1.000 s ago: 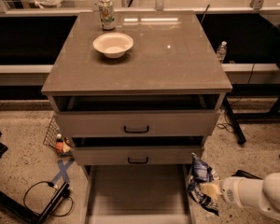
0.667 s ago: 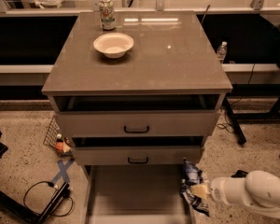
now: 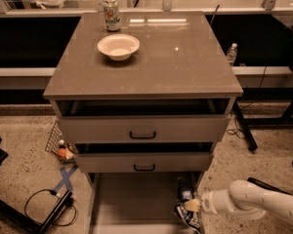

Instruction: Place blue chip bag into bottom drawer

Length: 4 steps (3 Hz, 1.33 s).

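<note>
Cabinet (image 3: 185,67): grey-beige, flat top, three drawers in a stack.

On the top: white bowl (image 3: 118,46), upright, left of centre, its pale inside showing. Can (image 3: 111,14), upright, just behind the bowl near the rear edge and apart from it.

Top drawer (image 3: 185,128): black handle, pulled out slightly, with a dark gap above its front. Its contents cannot be seen.

Middle drawer (image 3: 107,162): black handle, also slightly out. Its interior is hidden in shadow.

Bottom drawer (image 3: 132,201): pulled well out at floor level, a wide shallow tray whose pale floor shows across the left and middle.

Blue chip bag (image 3: 184,213): crumpled, standing roughly on end at the right side of the bottom drawer, against its right rail. Whether it rests on the drawer floor cannot be told.

Gripper (image 3: 192,206): at the end of the white arm (image 3: 254,206), which reaches in low from the right. Its fingers are closed onto the bag's right side.

Wire basket (image 3: 54,139): on the floor left of the cabinet, holding a small orange-red item, unidentified.

Water bottle (image 3: 231,53): upright, behind the cabinet's right edge.
</note>
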Available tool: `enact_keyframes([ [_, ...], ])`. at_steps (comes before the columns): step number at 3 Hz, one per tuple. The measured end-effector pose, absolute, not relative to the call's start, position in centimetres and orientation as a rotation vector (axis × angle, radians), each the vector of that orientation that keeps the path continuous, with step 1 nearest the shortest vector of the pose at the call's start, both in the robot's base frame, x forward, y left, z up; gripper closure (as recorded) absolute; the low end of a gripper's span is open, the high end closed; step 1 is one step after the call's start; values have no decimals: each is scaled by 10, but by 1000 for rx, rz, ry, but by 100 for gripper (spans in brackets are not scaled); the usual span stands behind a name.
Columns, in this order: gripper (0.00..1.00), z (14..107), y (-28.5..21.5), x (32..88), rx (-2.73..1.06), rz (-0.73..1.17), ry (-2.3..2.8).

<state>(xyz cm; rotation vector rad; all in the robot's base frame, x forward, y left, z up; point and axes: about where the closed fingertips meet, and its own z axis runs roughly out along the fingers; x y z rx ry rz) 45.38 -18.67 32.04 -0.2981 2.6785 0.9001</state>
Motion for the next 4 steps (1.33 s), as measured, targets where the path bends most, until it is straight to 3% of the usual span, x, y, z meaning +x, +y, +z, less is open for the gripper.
enact_keyframes([
  [2, 100, 266, -127, 474, -279, 1174, 2630],
  [3, 82, 259, -126, 475, -269, 1196, 2628],
  [4, 51, 258, -123, 473, -273, 1201, 2629],
])
